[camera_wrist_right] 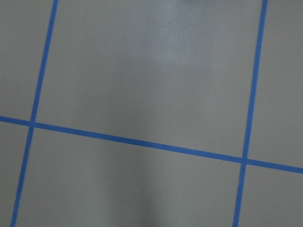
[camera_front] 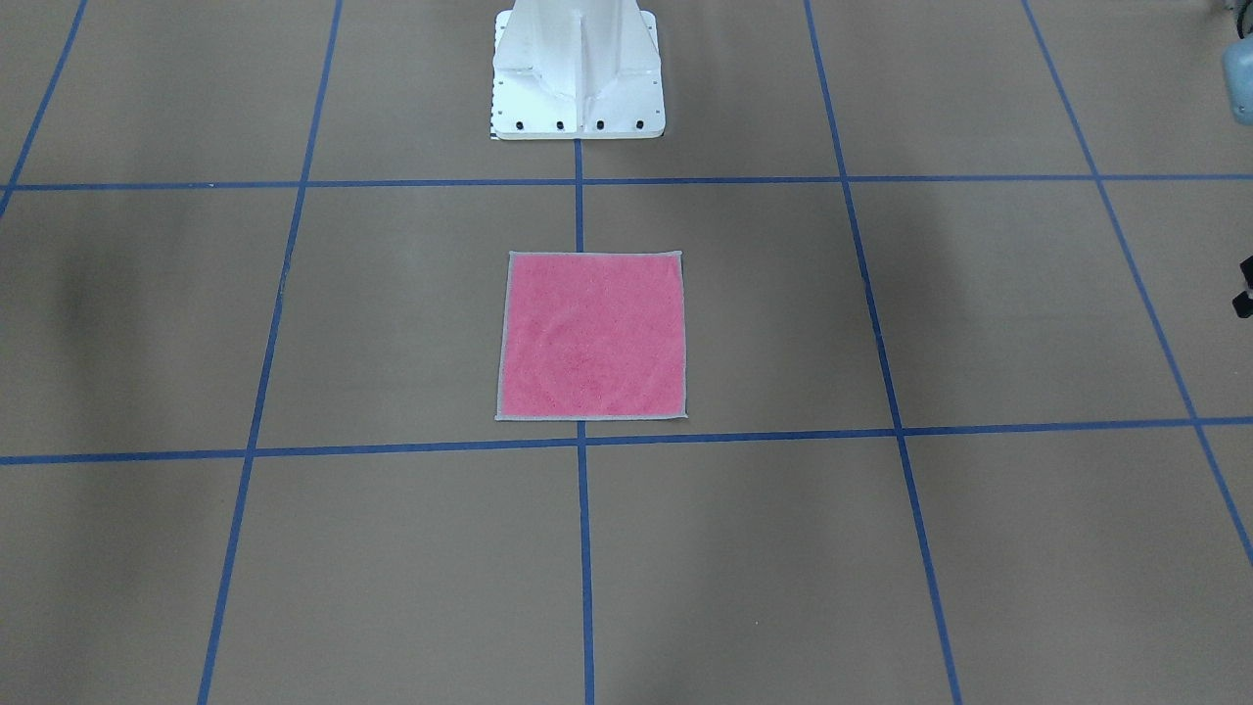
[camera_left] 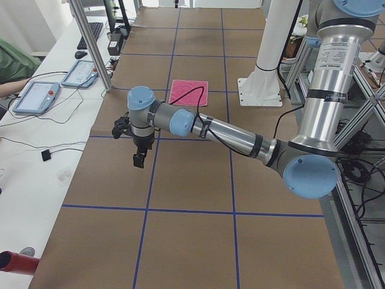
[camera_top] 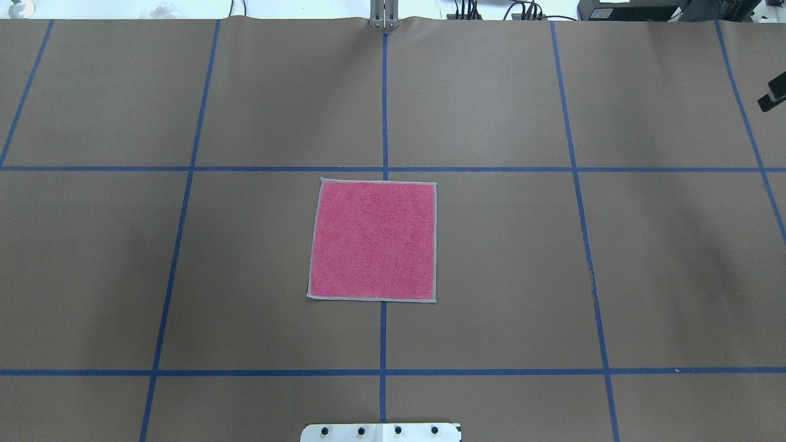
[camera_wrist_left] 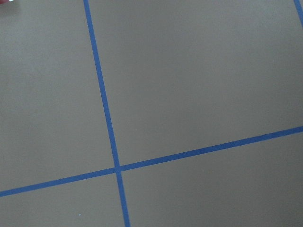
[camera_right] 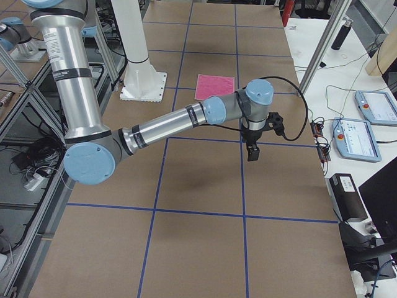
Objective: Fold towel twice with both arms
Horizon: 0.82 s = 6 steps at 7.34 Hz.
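A wide table (camera_top: 491, 276) covered in brown paper fills every view, marked into large squares by blue tape (camera_top: 384, 110). The left arm (camera_left: 228, 135) reaches out low from its shoulder toward the operators' side at the table's left end, and the right arm (camera_right: 167, 124) does the same at the right end, so the two are spread far apart. A white bolted pedestal (camera_front: 578, 78) stands at the robot's edge of the table, on the centre line of tape. The towel (camera_top: 373, 240) lies flat and unfolded in front of that pedestal, pink face up with its light grey edging showing all round, straddling the centre line between two cross lines of tape. It is well apart from both grippers, one off to each side of it, and neither touches it. The left gripper (camera_left: 138, 161) hangs above the table and points down near a tape line; the right gripper (camera_right: 252, 155) hangs the same way at the other end. Only slivers of them show at the edges of the overhead and front views, and both wrist views show just paper and tape, so I cannot tell how far either pair of jaws stands open
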Available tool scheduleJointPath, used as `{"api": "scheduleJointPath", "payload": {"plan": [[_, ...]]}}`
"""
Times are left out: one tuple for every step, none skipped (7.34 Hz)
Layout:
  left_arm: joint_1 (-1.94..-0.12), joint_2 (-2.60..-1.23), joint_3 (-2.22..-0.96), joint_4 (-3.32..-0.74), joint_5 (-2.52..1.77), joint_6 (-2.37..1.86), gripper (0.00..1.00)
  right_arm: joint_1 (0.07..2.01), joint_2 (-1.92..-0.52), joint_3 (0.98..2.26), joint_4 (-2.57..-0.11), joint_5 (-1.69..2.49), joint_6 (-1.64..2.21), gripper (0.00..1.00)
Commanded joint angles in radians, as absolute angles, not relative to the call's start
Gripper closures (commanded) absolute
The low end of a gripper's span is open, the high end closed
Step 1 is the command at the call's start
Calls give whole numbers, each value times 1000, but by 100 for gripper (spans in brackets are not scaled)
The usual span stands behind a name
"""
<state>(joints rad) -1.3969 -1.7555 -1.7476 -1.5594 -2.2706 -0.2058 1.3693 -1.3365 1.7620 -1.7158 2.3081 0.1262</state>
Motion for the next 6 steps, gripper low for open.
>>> {"api": "scheduleJointPath", "payload": {"plan": [[-1338, -1801, -1758, -1568, -2281, -278, 0, 1315, -1307, 1758, -1715, 2292, 149, 0], [-1336, -1807, -1756, -1568, -2331, -279, 0, 1310, -1307, 1747, -1688, 2301, 149, 0], [-1297, -1813, -1764, -1586, -2370, -300, 0, 1304, -1308, 1746, -1652, 2306, 162, 0], [-1229, -1816, -1801, -1629, -2368, -443, 0, 1293, -1307, 1761, -1649, 2310, 223, 0], [-1136, -1822, -1830, -1670, -2359, -601, 0, 1264, -1305, 1769, -1611, 2342, 307, 0], [-1067, -1831, -1847, -1715, -2332, -700, 0, 1237, -1305, 1763, -1576, 2347, 339, 0]]}}
